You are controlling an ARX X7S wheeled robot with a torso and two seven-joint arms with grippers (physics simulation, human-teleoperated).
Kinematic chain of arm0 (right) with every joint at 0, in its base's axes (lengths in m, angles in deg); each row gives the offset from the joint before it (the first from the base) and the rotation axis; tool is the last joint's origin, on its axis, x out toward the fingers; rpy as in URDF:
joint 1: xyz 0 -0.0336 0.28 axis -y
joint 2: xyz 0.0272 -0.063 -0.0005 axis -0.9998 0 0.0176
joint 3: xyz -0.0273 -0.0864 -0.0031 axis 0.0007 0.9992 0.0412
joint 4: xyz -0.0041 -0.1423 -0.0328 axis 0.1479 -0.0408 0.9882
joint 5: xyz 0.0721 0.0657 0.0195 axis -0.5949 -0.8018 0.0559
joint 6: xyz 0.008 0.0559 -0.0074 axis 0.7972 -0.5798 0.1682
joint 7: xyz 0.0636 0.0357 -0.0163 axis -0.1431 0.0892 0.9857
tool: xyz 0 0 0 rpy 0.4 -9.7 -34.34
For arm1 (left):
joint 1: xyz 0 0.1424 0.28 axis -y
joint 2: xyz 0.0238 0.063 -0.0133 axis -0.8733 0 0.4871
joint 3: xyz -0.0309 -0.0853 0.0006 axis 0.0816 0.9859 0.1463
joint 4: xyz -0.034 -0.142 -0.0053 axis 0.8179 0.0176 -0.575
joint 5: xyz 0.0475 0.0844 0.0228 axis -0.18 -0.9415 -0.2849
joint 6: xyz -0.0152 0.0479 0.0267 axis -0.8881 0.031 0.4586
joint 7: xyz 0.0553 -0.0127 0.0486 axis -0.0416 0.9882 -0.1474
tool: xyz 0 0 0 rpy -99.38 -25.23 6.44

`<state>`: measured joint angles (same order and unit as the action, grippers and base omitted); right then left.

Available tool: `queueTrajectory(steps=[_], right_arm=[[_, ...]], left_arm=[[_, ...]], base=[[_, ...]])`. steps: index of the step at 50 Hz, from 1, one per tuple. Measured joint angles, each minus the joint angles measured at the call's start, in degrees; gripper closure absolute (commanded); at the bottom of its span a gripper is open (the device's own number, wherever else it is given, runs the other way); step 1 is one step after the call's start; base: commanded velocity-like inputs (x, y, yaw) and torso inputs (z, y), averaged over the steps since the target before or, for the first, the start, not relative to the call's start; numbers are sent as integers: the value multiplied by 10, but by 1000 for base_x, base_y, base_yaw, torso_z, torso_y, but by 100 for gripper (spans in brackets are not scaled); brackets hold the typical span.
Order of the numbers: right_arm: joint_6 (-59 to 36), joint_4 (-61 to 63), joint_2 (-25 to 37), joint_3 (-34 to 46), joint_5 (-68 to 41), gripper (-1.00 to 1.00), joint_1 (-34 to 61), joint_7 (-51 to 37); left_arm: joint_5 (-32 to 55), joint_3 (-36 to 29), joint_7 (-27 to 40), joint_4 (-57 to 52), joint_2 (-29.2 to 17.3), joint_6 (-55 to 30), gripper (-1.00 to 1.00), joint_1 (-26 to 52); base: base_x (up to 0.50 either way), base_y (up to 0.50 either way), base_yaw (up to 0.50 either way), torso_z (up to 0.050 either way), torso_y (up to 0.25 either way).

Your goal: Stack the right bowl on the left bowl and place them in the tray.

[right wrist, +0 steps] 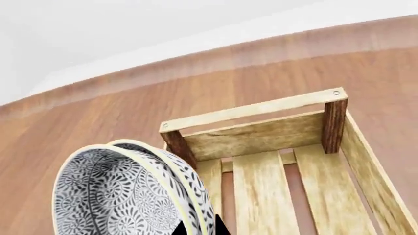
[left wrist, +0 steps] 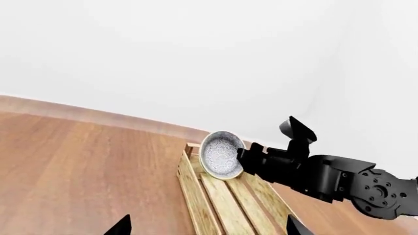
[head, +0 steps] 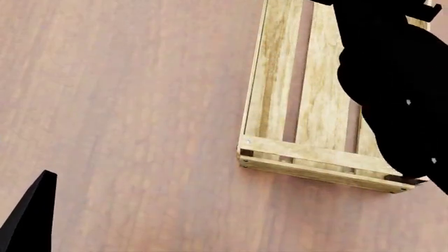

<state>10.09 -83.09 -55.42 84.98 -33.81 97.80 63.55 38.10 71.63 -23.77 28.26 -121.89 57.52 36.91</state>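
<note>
1. Over the far end of the tray (left wrist: 225, 205), the right hand (left wrist: 245, 159) carries the bowls (left wrist: 220, 154) tipped up on edge, gripped at the rim. Judged from this, they are held high so they clear the low side walls before being lowered onto the slats.
2. In the right wrist view two rims (right wrist: 171, 182) sit one inside the other, so two bowls appear nested, with the right hand clamped on the stack.
3. The tray lies flat on the wooden surface (head: 126, 105), one crate with three floor planks and gaps between. Its floor looks bare where visible, though the arm hides part of it in the head view.
4. Only two dark tips of the left hand (left wrist: 117, 227) show, apart from everything. Whether it is released or clenched I cannot tell.
</note>
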Motion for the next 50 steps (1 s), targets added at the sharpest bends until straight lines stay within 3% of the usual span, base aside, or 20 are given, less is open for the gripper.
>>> queueTrajectory(steps=[16, 26, 34, 50], right_arm=[[-58, -294, -142, -27, -72, 100, 1, 79], [-70, -388, -191, -12, -131, 100, -1, 89], [-61, -417, -213, 59, -232, 100, 1, 82], [-10, -433, -241, 283, -535, 100, 17, 73]], left_arm=[[0, 0, 2, 0, -2, 2, -100, 0], [7, 11, 7, 4, -8, 8, -100, -2], [12, 18, 9, 8, -11, 13, -100, -4], [20, 32, 14, 18, -18, 21, -100, -7]], base=[[0, 0, 0, 0, 1], [0, 0, 0, 1, 2], [0, 0, 0, 0, 0], [0, 0, 0, 0, 1]])
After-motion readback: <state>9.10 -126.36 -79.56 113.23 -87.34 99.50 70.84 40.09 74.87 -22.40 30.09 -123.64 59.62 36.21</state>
